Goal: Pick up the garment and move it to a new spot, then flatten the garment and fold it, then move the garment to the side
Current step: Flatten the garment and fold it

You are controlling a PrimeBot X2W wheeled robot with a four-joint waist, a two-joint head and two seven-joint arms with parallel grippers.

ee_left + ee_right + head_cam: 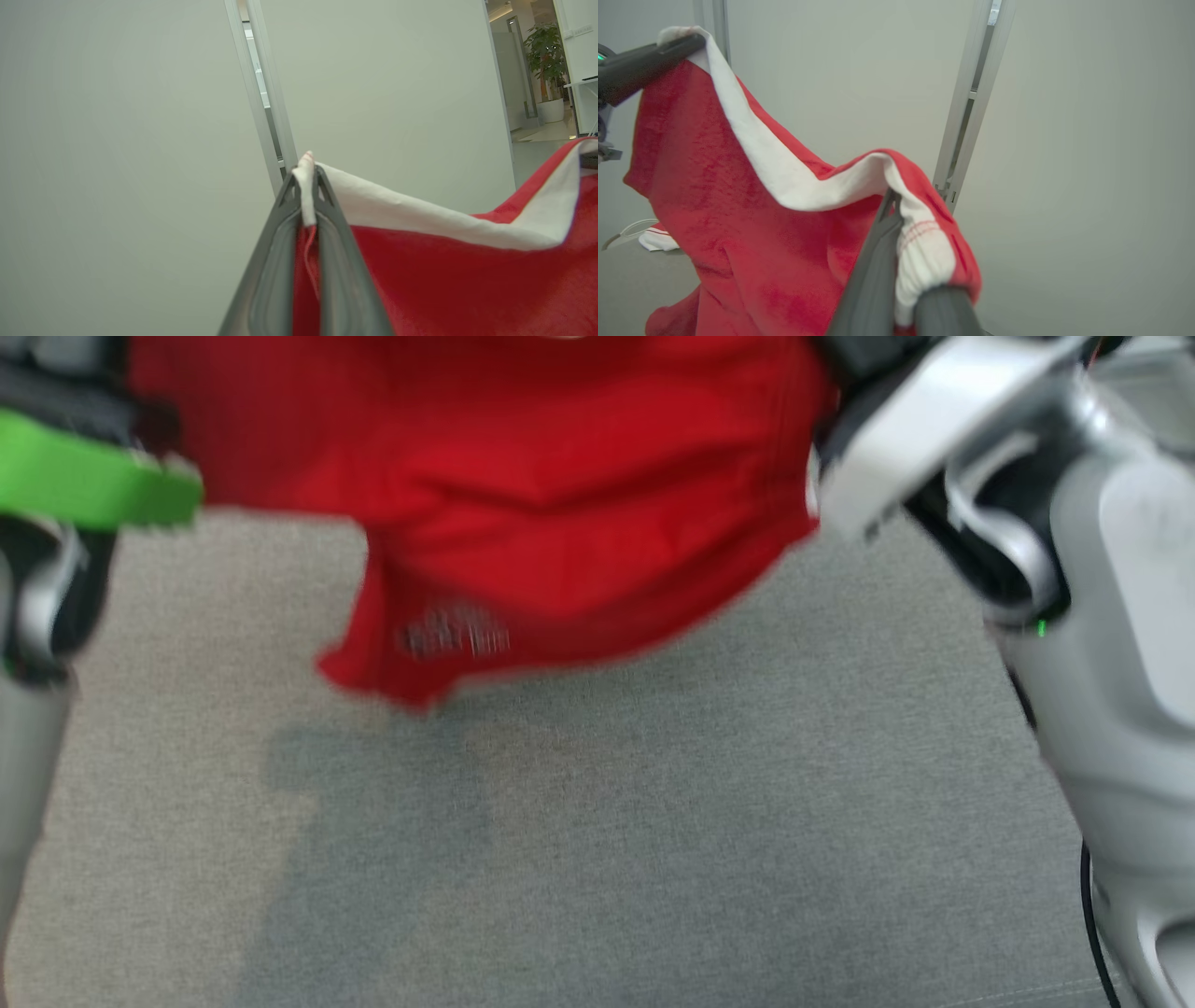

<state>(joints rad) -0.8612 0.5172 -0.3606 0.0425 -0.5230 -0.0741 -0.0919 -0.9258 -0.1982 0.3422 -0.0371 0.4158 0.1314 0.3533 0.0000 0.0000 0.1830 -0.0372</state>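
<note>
The robot has a pair of red shorts (560, 495) strung up between its two arms, clear of the grey cloth-covered surface (653, 840) below, where the shorts throw a soft shadow. The left claw (306, 176) is clenched on one end of the white waistband, with the white hem poking out just past its fingertips and red cloth bunched between the fingers lower down. The right claw (896, 205) is clamped on the other end, where the band is gathered like elastic and carries thin red stripes. Between the two the waistband sags in a shallow curve and the red cloth hangs loose beneath it. One lower corner droops further than the rest, and there is a small grey print on it that is too blurred to read. A plain pale wall (1087, 140) with a metal post stands behind. The garment is the shorts themselves; I can also make out a bit of white cloth with red stripes lying on the grey surface beyond the shorts, near a loop of white cable (630, 229).
</note>
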